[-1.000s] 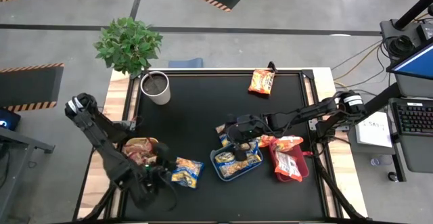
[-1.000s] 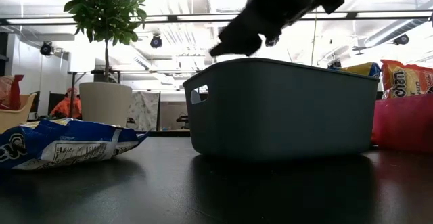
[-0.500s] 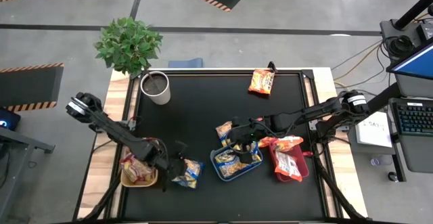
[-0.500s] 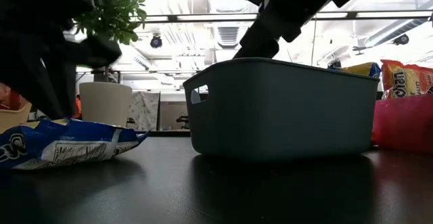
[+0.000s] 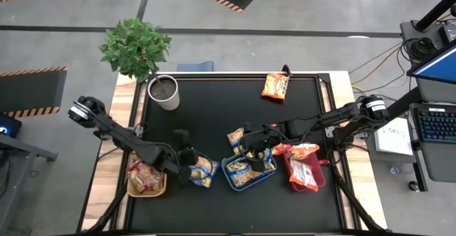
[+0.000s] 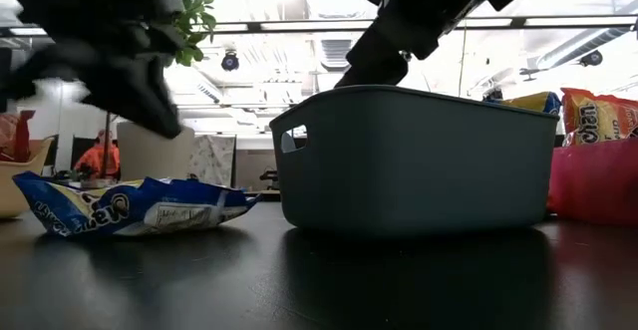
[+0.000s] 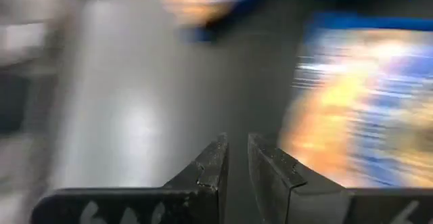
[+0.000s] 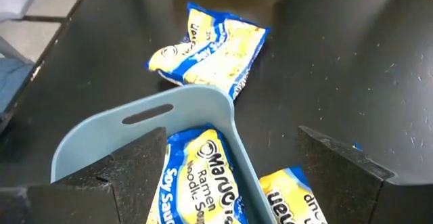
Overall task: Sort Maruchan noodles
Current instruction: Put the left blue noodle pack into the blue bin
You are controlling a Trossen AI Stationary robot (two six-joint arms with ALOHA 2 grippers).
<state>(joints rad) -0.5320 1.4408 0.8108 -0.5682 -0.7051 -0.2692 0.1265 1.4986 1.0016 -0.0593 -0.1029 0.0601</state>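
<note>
A blue-and-yellow noodle packet (image 5: 204, 170) (image 6: 140, 206) lies flat on the black table between the yellow tray and the blue tray. My left gripper (image 5: 184, 166) (image 7: 237, 158) is shut, low beside that packet's left edge. My right gripper (image 5: 254, 147) (image 8: 237, 176) is open wide above the blue tray's (image 5: 229, 172) (image 8: 142, 112) far-left corner. Several blue-and-yellow packets (image 8: 196, 176) lie in the blue tray. Another blue-and-yellow packet (image 5: 234, 140) lies on the table just beyond it. An orange packet (image 5: 276, 86) lies at the table's far edge. My left gripper's shut fingers (image 7: 215, 164) stand close beside the blue-and-yellow packet (image 7: 352, 102), which lies flat on the table. The blurred wrist view does not show whether they touch it.
The yellow tray (image 5: 131, 186) at the near left holds red packets. The red tray (image 5: 293, 182) right of the blue one holds orange packets (image 6: 598, 119). A plant in a white pot stands at the far-left corner. The table's middle is bare.
My left gripper has swung from beside the yellow tray toward the table's right, up against the loose blue-and-yellow packet. The packet has slid right, closer to the blue tray, and turned a little. My right gripper has come down slightly over the blue tray.
</note>
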